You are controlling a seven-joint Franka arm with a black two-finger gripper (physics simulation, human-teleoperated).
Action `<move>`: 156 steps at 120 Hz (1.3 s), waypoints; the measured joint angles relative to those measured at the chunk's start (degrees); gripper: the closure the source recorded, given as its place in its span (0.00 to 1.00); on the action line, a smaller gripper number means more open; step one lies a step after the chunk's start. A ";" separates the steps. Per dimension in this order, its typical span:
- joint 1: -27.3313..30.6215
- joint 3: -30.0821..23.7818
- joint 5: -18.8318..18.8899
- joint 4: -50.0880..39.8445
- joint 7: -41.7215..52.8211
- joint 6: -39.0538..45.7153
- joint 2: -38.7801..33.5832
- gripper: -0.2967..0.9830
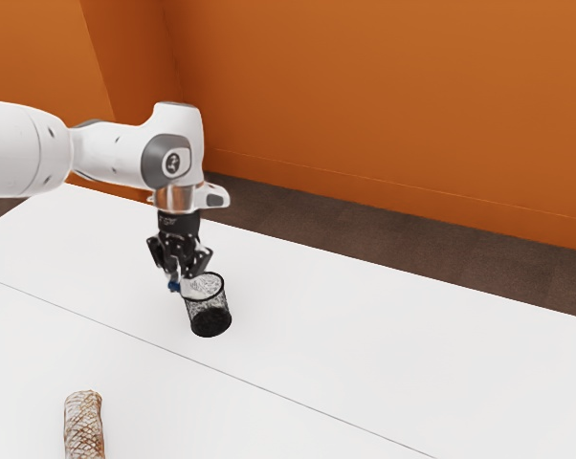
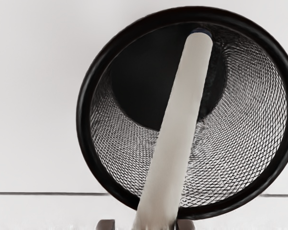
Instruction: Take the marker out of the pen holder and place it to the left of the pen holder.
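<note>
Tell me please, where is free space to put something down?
Bare tabletop lies between the pen holder and the patterned cylinder, and past the holder toward the exterior view's right. It is crowded at the holder's rim, with marker and gripper.

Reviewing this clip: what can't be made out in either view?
- Marker's near end: cut off by the wrist view's lower edge.
- Whether the gripper grips it: too small and dark in the exterior view.
- Patterned object's lower end: cut off by the exterior view's lower edge.
- Arm's base: beyond the exterior view's left edge.
</note>
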 joint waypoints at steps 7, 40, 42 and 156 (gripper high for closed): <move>-0.13 -0.02 0.06 0.18 0.03 -0.72 -0.21 0.75; -0.79 -2.60 3.70 4.04 -0.11 -3.71 -0.71 0.82; -0.68 -2.63 3.98 4.14 -0.14 -4.14 -1.12 0.83; 12.52 -2.44 0.63 7.70 -1.66 11.73 10.45 0.74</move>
